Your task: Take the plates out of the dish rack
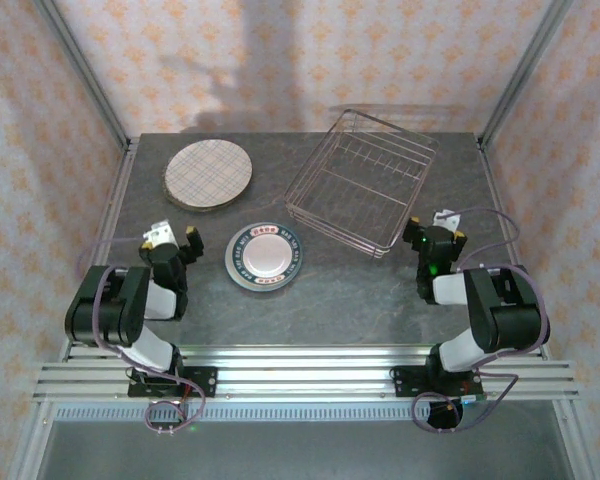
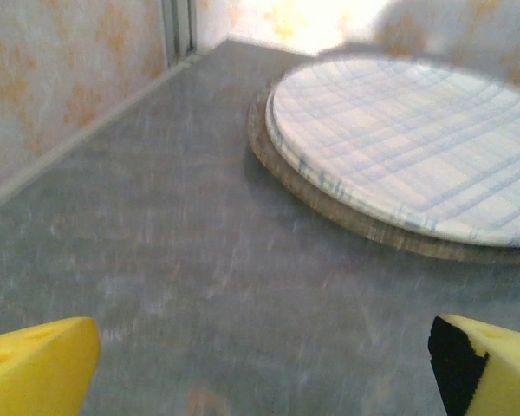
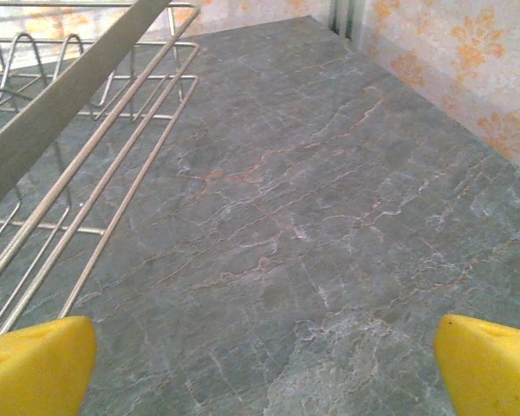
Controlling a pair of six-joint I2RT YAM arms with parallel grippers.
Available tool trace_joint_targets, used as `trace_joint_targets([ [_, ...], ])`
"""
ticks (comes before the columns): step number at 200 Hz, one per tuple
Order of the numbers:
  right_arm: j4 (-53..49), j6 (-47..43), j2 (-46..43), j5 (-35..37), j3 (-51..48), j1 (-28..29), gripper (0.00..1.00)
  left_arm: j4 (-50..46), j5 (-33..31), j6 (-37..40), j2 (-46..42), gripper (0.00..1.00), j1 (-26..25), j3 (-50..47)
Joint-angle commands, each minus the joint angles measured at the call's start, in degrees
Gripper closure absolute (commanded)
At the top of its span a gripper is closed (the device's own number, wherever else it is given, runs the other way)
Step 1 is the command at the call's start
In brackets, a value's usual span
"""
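The wire dish rack (image 1: 360,180) stands at the back right of the table, and I see nothing inside it. A plaid beige plate (image 1: 208,173) lies at the back left on top of another plate. A grey-rimmed pink plate (image 1: 264,256) lies flat in the middle. My left gripper (image 1: 175,238) is open just left of the pink plate, holding nothing. In the left wrist view the plaid plate (image 2: 407,147) rests on a brown-rimmed plate (image 2: 329,206), ahead of the open left gripper (image 2: 260,373). My right gripper (image 1: 437,228) is open and holds nothing, right of the rack's near corner; its wrist view has the rack (image 3: 87,130) to its left.
The dark marble table (image 1: 360,290) is walled by patterned panels with metal posts at the corners. Bare tabletop lies ahead of the right gripper (image 3: 264,368), up to the right wall (image 3: 468,69). The left wall (image 2: 61,95) runs close beside the left gripper.
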Motion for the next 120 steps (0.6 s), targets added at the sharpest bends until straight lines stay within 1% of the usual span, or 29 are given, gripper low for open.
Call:
trace_joint_targets([
  [1,-1.5,1.4,0.7,3.8,2.2,-0.2,0.01,2.3,-1.3,0.9,-3.5,0.01,-0.2,1.4],
  [9,-2.4,1.5,0.8,3.9,2.8,-0.2,0.00,-0.8,-0.2,1.9,-3.0,0.01,-0.6,3.8],
  [20,-2.1,1.4,0.8,3.9,2.8,-0.2,0.01,-5.1,3.0,3.7,-1.8,0.01,-0.8,7.5],
  [28,-2.4,1.5,0.8,4.0,2.9,-0.2,0.01,-13.0,3.7,4.0,-2.6,0.01,-0.9,10.3],
  [33,-2.4,1.5,1.0,4.0,3.0,-0.2,0.00,-15.0,3.2,4.0,-3.2,0.01,-1.3,10.9],
  [48,-2.3,1.5,0.8,4.0,2.8,-0.2,0.01,-10.0,2.9,4.5,-1.7,0.01,-1.5,9.9],
  [62,-2.0,1.4,0.6,3.9,2.7,-0.2,0.01,-13.5,2.7,4.3,-2.8,0.01,-1.7,10.6],
  [78,-1.8,1.3,0.5,3.9,2.5,-0.3,0.01,-10.6,2.3,4.7,-1.9,0.01,-1.8,9.9],
  [90,-1.9,1.3,0.5,3.9,2.4,-0.2,0.01,-12.2,2.2,4.5,-2.5,0.01,-1.8,10.2],
  [104,-1.9,1.3,0.5,3.8,2.4,-0.1,0.01,-11.0,2.1,4.7,-2.1,0.01,-1.9,10.0],
  [120,-1.9,1.3,0.5,3.9,2.4,-0.1,0.01,-11.7,1.9,4.7,-2.3,0.01,-1.9,10.2],
])
